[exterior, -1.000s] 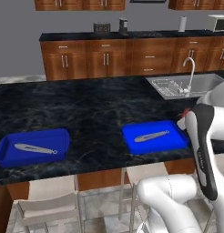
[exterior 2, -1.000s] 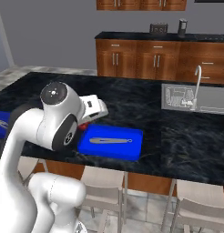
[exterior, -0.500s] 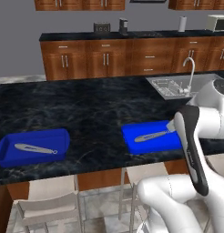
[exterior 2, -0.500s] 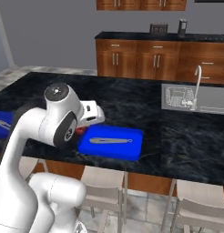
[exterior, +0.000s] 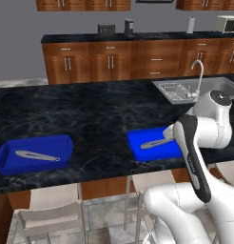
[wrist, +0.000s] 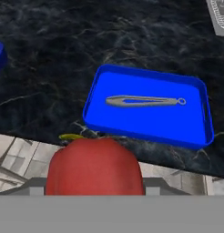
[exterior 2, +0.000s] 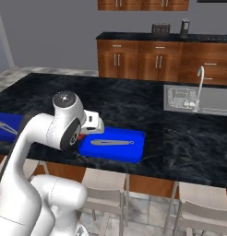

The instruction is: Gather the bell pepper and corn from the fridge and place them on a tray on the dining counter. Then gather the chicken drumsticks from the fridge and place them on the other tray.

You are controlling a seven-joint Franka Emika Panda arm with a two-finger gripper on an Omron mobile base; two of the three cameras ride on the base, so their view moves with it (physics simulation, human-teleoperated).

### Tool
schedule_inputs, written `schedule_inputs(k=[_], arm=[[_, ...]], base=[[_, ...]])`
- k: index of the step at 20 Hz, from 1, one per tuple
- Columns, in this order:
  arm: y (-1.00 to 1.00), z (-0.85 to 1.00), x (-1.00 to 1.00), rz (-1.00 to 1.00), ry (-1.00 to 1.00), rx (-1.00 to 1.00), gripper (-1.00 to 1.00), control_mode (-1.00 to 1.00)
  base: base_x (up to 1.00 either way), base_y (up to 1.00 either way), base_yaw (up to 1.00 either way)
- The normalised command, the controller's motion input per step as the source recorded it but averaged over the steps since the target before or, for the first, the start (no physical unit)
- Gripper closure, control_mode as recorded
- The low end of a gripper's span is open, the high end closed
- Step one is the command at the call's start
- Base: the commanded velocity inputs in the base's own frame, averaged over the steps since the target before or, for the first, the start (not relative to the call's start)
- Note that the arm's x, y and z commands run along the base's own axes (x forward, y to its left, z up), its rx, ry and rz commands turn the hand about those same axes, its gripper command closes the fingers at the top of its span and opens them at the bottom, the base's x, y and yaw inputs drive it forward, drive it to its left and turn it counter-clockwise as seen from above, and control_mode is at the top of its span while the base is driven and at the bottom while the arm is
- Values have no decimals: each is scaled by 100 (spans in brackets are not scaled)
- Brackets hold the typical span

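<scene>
Filling the hand view's foreground, the bell pepper (wrist: 93,166) fronts a tray (wrist: 196,132).

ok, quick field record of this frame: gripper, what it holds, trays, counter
gripper: closed on the bell pepper, hanging near the counter's front edge
near tray: blue, on the dining counter, holds one silver utensil, no food
far tray: blue, further along the same counter, also one silver utensil, no food
bell pepper vs near tray: short of the tray, not over it yet
sink: set in the counter, past the near tray
</scene>
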Motion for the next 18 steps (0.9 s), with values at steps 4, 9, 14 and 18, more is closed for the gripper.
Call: schedule_inputs(k=[4,9,14,18], arm=[[8,-2,56,0,25,0,100,-100],[0,-13,40,-1,18,0,100,-100],[0,-33,33,0,6,0,100,-100],[0,-47,31,0,0,0,100,-100]], base=[[0,0,0],[0,0,0],[0,0,0],[0,0,0]])
